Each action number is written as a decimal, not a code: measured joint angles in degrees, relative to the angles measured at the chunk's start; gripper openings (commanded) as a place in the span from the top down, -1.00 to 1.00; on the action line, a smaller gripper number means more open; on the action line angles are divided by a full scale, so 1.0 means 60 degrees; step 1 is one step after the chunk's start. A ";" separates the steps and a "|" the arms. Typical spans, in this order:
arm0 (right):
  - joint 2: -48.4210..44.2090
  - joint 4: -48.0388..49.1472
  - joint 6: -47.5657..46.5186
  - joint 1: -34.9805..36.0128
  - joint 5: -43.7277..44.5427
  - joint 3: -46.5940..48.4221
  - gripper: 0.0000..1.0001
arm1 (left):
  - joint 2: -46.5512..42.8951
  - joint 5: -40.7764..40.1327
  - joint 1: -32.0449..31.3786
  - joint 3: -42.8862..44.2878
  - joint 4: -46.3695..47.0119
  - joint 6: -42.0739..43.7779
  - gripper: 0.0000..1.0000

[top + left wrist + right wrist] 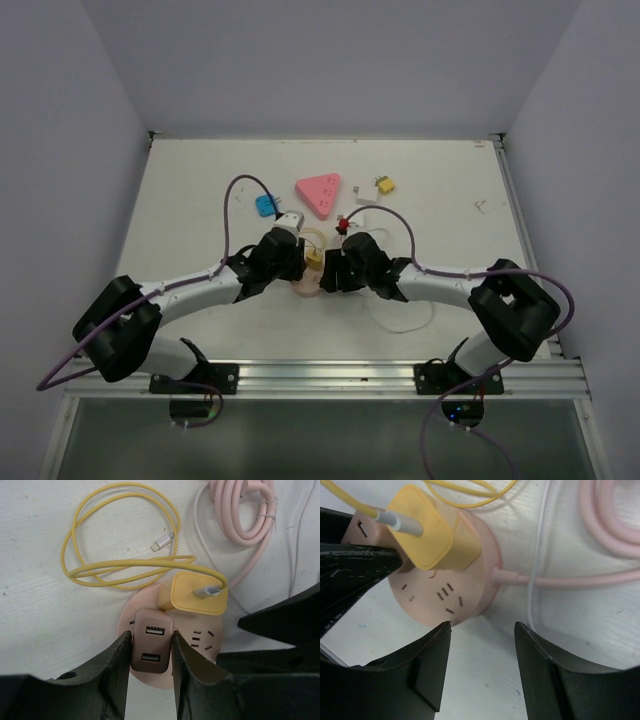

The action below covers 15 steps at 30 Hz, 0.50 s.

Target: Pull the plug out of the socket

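Left fingers (117, 662) pinch mauve 2-port USB plug (152, 647) on pink socket (201, 630).

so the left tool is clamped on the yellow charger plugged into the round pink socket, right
Not quite. The left tool is clamped on the pink USB charger, not the yellow charger. The yellow one sits untouched beside it, and both are plugged into the round pink socket. The left wrist view shows a finger against each side of the pink charger.
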 measured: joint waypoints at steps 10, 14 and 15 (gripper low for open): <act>0.0098 0.0262 0.1494 0.0718 0.1464 -0.0015 -0.15 | 0.0386 -0.0772 -0.0688 0.0280 -0.0047 -0.1912 1.00; 0.0335 0.0186 0.1708 0.0688 0.1880 0.0171 -0.14 | 0.0597 -0.1147 -0.0889 0.0503 -0.0197 -0.2149 1.00; 0.0441 0.0164 0.1741 0.0681 0.1953 0.0233 -0.13 | 0.0645 -0.1217 -0.0911 0.0554 -0.0237 -0.2208 1.00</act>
